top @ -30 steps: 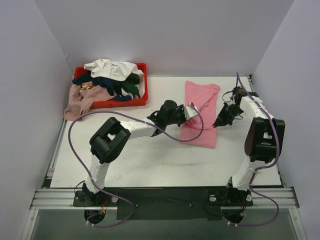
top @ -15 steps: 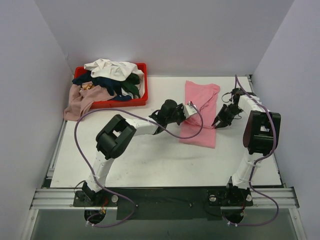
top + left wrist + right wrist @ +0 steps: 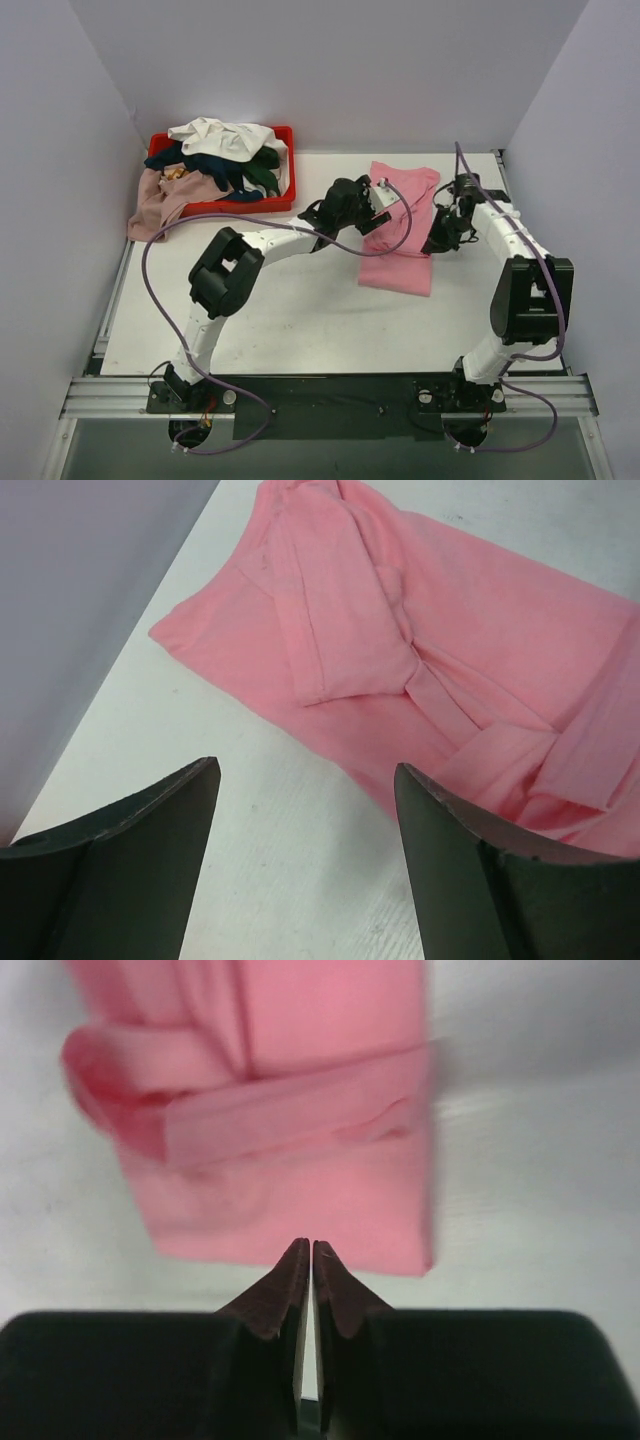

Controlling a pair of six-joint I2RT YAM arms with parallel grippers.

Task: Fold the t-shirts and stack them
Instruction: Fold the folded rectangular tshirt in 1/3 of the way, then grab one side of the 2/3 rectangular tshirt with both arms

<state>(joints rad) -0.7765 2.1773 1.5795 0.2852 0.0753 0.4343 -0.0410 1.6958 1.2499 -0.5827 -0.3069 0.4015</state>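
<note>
Pink shirt lying folded narrow on the far right of the table, long axis running near-far. Left gripper hanging wide open just off its left edge. Right gripper sitting pinched closed at its right edge; can't tell if it's gripping cloth. Both equally near.

Gripper closed, tips over near edge of folded pink t-shirt on white table.
</note>
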